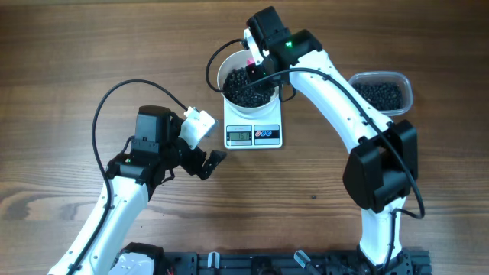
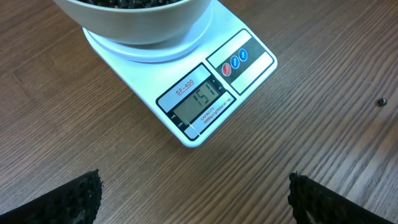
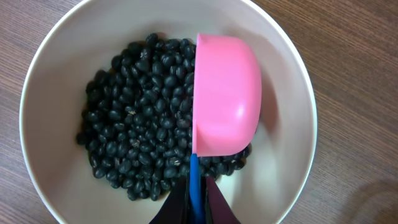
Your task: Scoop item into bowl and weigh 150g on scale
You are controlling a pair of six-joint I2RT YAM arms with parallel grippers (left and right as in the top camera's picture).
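The white bowl (image 1: 229, 70) stands on the white scale (image 1: 263, 137), holding a heap of the black item (image 1: 248, 90). In the left wrist view the scale (image 2: 252, 59) has a display reading 151, and the bowl (image 2: 137, 25) sits above it. My right gripper (image 3: 195, 208) is shut on the blue handle (image 3: 195, 177) of a pink scoop (image 3: 227, 93). The scoop is tipped on its side over the beans (image 3: 140, 124) inside the bowl (image 3: 43, 74). My left gripper (image 2: 194, 199) hovers open over bare table in front of the scale, nothing between its fingers (image 2: 81, 199).
A clear plastic tub (image 1: 405, 84) with more black beans stands at the right, behind the right arm. One stray bean (image 2: 382, 101) lies on the wood right of the scale. The left arm (image 1: 153, 145) sits left of the scale.
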